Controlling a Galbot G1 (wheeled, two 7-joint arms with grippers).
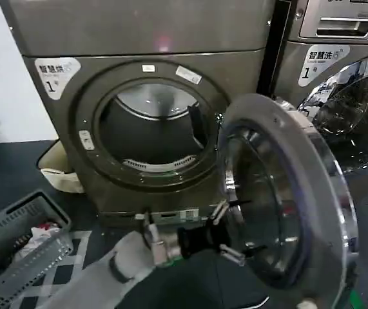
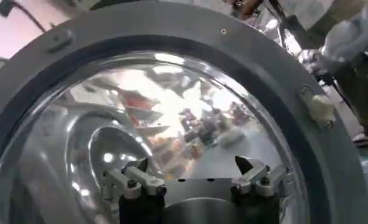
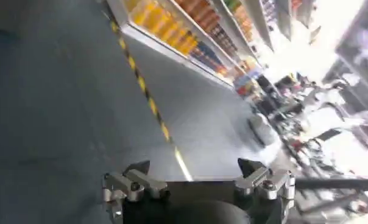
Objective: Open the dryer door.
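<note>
Grey basket [image 1: 16, 248] sits low on the left, the dryer [image 1: 138, 122] stands with its drum uncovered, and the left gripper [image 1: 230, 230], jaws apart, faces the inner glass of the door [image 1: 287, 193] swung wide to the right.

Reads "智慧烘" with "1" on the sticker [image 1: 57, 72] at the dryer's [image 1: 74, 129] upper left; "智慧洗" with "1" on the sticker [image 1: 326, 59] of the neighbouring washer [image 1: 338, 77].
</note>
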